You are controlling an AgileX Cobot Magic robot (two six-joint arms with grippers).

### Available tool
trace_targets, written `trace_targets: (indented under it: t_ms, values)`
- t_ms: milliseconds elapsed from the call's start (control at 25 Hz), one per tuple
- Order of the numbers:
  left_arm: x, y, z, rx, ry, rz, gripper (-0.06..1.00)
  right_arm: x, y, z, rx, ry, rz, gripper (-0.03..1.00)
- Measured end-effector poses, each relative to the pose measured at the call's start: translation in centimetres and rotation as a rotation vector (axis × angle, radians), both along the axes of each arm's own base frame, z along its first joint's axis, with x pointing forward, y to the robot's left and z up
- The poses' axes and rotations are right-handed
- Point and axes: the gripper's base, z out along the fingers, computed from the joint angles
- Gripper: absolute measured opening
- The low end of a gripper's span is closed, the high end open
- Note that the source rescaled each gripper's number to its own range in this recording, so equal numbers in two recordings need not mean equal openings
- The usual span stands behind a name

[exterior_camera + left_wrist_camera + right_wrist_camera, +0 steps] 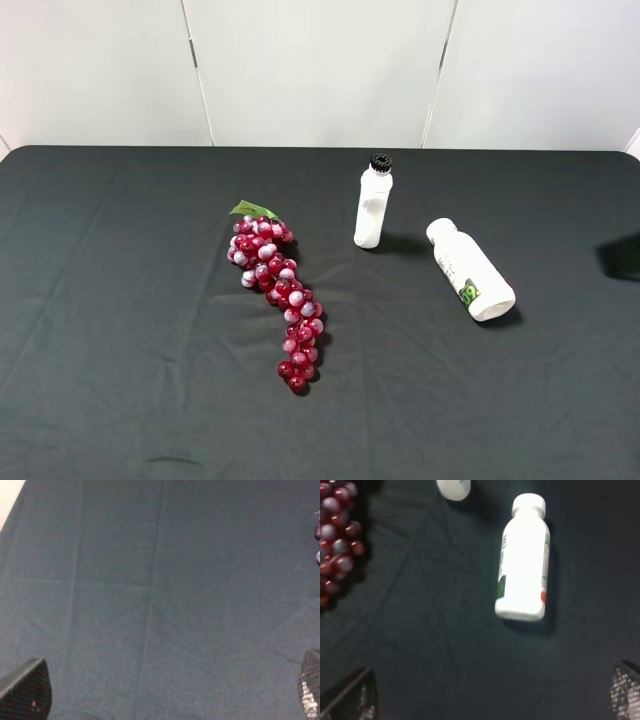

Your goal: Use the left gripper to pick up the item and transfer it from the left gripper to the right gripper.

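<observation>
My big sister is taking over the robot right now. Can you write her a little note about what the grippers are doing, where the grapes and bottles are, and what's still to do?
Left gripper: open, holding nothing, over bare black cloth; grapes only at the edge of its wrist view.
Right gripper: open, holding nothing, to the right of the lying white bottle.
On the table: bunch of red grapes left of centre, an upright white bottle with a black cap in the middle, the lying bottle to its right.
Done: nothing yet; no item is picked up.
Left: the left gripper must grab an item, lift it, and pass it to the right gripper.
</observation>
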Motion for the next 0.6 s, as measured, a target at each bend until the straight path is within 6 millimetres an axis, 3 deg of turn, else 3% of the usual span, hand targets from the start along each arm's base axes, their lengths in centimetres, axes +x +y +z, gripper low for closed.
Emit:
trace_targets:
  t_ms: [280,440,600]
  values:
    - [0.0,0.0,0.0,0.000,0.000,0.000,0.98,-6.7,-1.7,1.0,0.052,-0.160,0.001,1.00]
    - [0.0,0.0,0.0,0.000,0.000,0.000,0.98,-9.0,-2.3,0.6,0.099,-0.248,-0.022,1.00]
    - [0.0,0.0,0.0,0.000,0.000,0.000,0.98,-9.9,-2.6,-1.0,0.101,-0.265,-0.026,1.00]
